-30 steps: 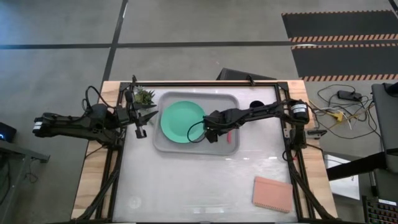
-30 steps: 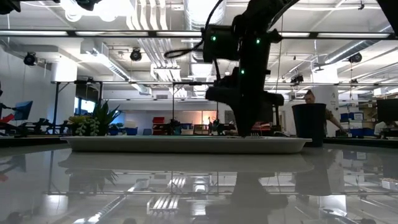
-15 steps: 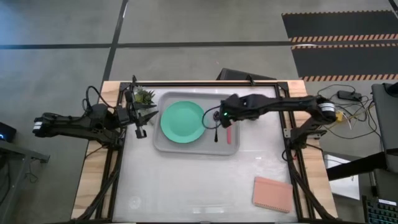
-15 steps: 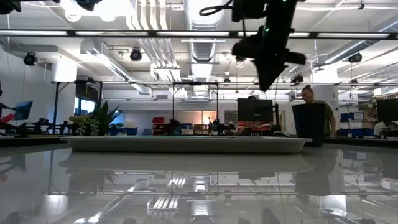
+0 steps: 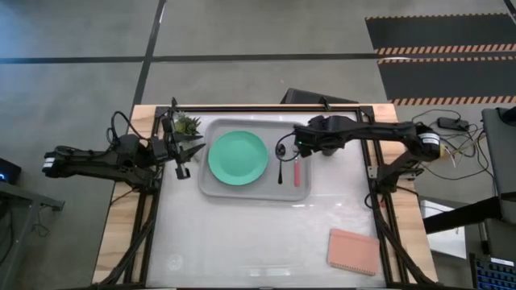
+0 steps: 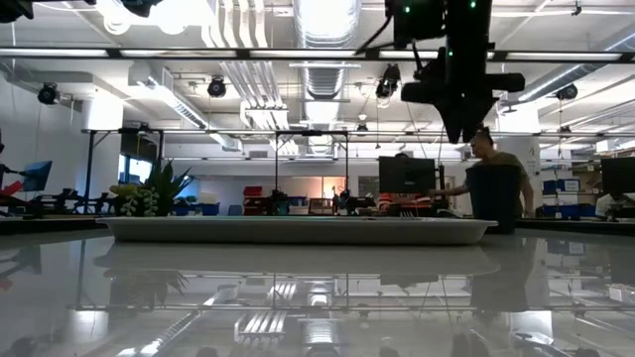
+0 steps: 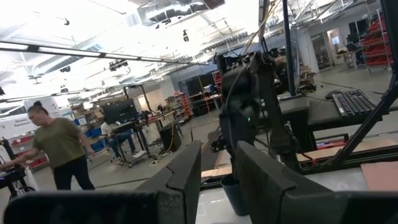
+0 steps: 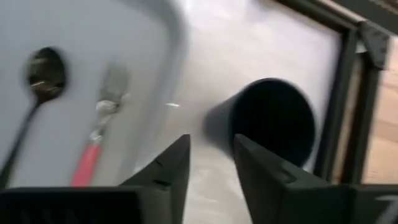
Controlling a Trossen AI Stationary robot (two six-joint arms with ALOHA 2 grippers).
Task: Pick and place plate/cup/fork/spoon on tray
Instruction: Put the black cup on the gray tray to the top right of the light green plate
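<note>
No brand, label or writing can be read on anything here. The large light-grey rectangular plastic tray (image 5: 216,184), smooth, with rounded corners and a raised rim, lies on the glossy white desk (image 5: 242,234) toward its far side. Inside it the round flat mint-green plate (image 5: 237,156) sits on the left part, lying flat. Just right of the plate lies the small all-dark spoon (image 5: 280,165), oval bowl toward the far rim and thin handle pointing nearer. Beside that is the small fork with silver metal tines and a pink-red handle (image 5: 296,171), parallel to the spoon and apart from it.

The small dark navy cylindrical cup (image 8: 267,121) stands upright on the desk outside the tray, just off its far right corner, its open mouth showing a dark hollow.

The right gripper (image 5: 305,143) hangs above the tray's far right area near the cup, its dark fingers (image 8: 168,168) a narrow gap apart and holding nothing. The left gripper (image 5: 193,150) waits at the tray's left edge, fingers (image 7: 186,177) narrowly parted and empty, beside a small spiky green plant (image 5: 188,125). A pink ribbed rectangular pad (image 5: 353,250) lies at the desk's near right corner.
</note>
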